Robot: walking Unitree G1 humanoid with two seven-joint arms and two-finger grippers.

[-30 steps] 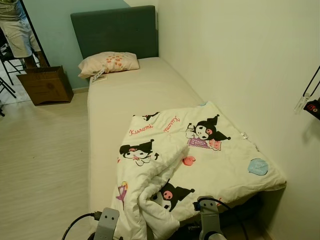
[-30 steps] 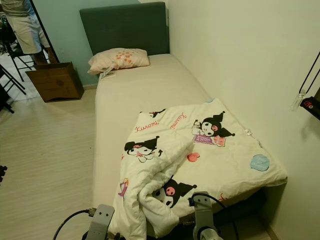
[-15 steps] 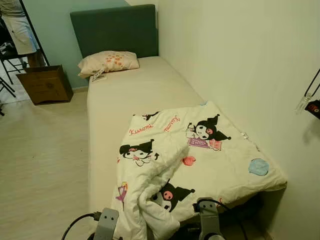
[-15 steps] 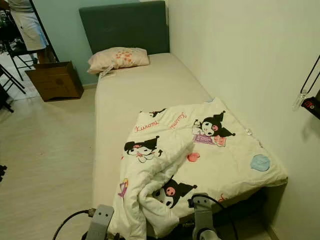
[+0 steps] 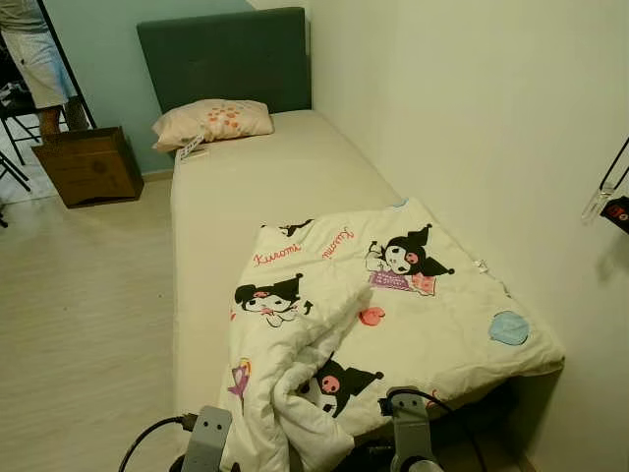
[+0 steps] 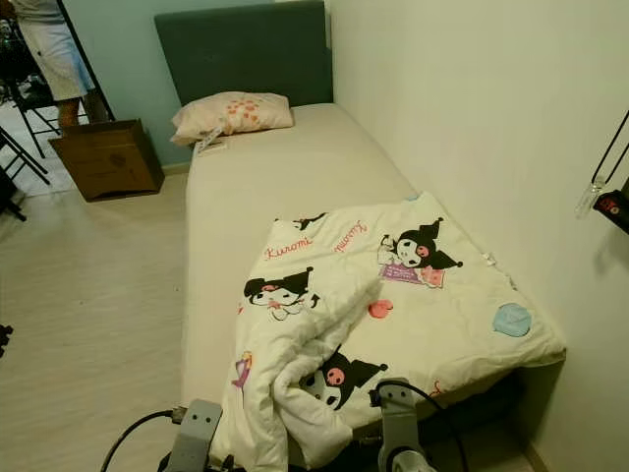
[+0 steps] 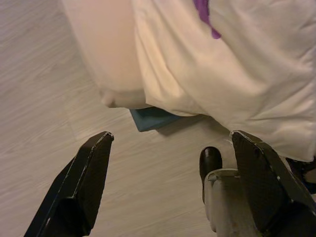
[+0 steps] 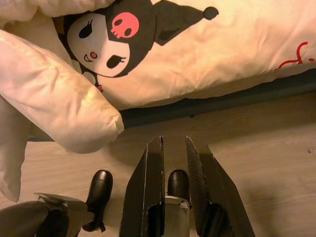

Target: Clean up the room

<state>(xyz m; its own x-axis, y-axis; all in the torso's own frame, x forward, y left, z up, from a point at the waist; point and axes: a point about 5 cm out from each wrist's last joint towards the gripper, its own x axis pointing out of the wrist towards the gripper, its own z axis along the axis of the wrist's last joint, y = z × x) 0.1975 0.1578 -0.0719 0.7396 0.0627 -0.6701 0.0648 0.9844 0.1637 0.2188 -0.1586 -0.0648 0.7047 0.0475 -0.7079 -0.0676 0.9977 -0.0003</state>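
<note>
The left gripper (image 7: pixel 168 187) hangs low at the foot of the bed, its fingers (image 7: pixel 81 182) spread wide apart over the floor (image 7: pixel 44 98), just under the drooping edge of the quilt (image 7: pixel 237 64); the right gripper (image 8: pixel 173 187) hangs beside it with its fingers nearly together and holding nothing, pointing down at the floor below the quilt's overhang. The step in hand looks to be taking hold of the quilt to spread or fold it, so each gripper would do best to rise to the hanging hem and pinch a single layer at a corner, the right one parting its fingers first; a grab at the thick rolled bunch would likely slip or drag the whole mass off the bed. Lifting both corners together and drawing them evenly toward the head should keep the cloth from twisting. The quilt (image 5: pixel 393 305) is cream with black-and-pink cartoon figures, red script and a pale blue dot, soft and puffy. It lies over the near half of the bed (image 5: pixel 265 177), flat beside the wall, but rumpled and rolled over itself at its near left corner, where it spills over the edge. A pillow (image 5: pixel 211 123) sits at the far end by the dark headboard (image 5: pixel 226 59). A box (image 5: pixel 88 167) stands on the floor beyond, a person (image 5: pixel 34 59) behind it.
</note>
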